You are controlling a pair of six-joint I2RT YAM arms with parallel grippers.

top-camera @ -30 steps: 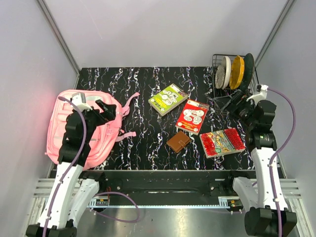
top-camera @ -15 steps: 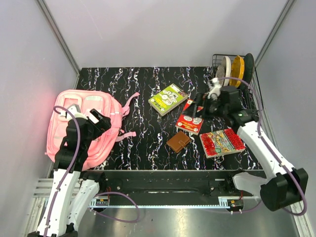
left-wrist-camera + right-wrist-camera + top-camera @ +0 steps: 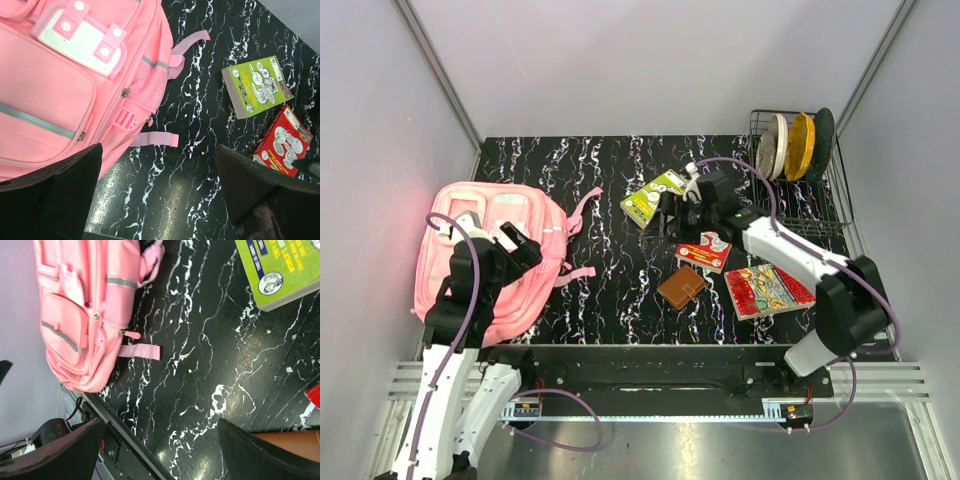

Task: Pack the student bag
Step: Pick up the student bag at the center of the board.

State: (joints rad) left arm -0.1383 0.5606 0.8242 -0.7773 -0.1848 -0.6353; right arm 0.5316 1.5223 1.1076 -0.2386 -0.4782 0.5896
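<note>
Top view: student bag lies flat at the left of the table, pockets up. Its middle and lower part are hidden under the left arm. The left gripper hangs over the bag's right edge, jaws wide apart, nothing between them.

The right gripper is at centre frame, jaws also spread and empty. It covers one end of the green book. The right arm hides the upper half of the red book.

In the left wrist view the bag is cut off at the top and left.

In the right wrist view the green book is cropped at the upper right. A tan sliver at the lower right is probably the brown wallet, but too little shows.
</note>
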